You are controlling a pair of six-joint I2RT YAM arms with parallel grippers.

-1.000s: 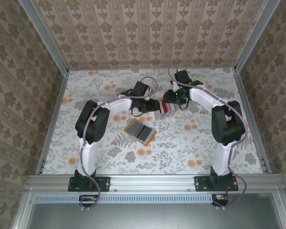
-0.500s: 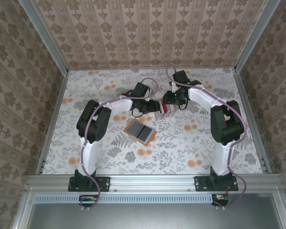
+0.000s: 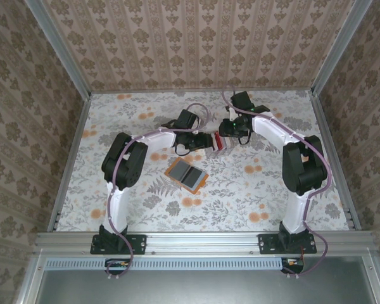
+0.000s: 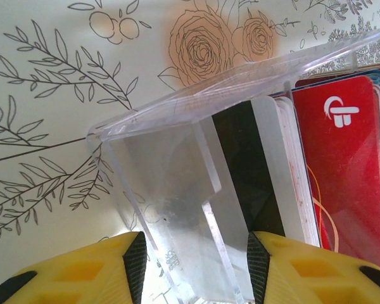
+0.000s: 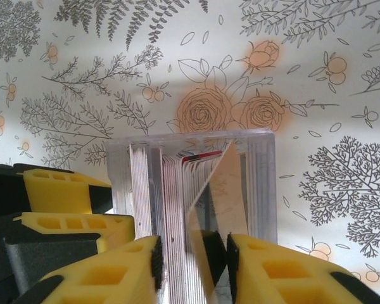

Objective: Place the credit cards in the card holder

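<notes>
Two end effectors are working the same small spot, so I'm watching for them pulling against each other. My left end effector (image 4: 196, 269) looks pressed onto the end of a clear stand (image 4: 171, 183), steadying it on the table (image 3: 272, 190). The credit cards (image 4: 342, 158) stand on edge in that stand, just right of its fingertips, a black-striped one nearest and red ones beyond. If that hold slips, or the stand tips under a pull from the other side, I'd expect the whole pack to spill. Further right, my right end effector (image 5: 193, 259) sits over the pack with its jaws narrow and a tilted card between the pads. I cannot tell whether they have it pinched, or whether one card or several sit in the gap. Taking two at once, or dragging a neighbour up by friction, looks the likeliest fault. The left fingers lie just left of the right end effector, near enough to bump on a lift. The card holder (image 3: 186, 175) lies flat, orange-edged with grey faces, on the base side of the left end effector and apart from it. That end effector itself stands partly between the pack and the holder.
</notes>
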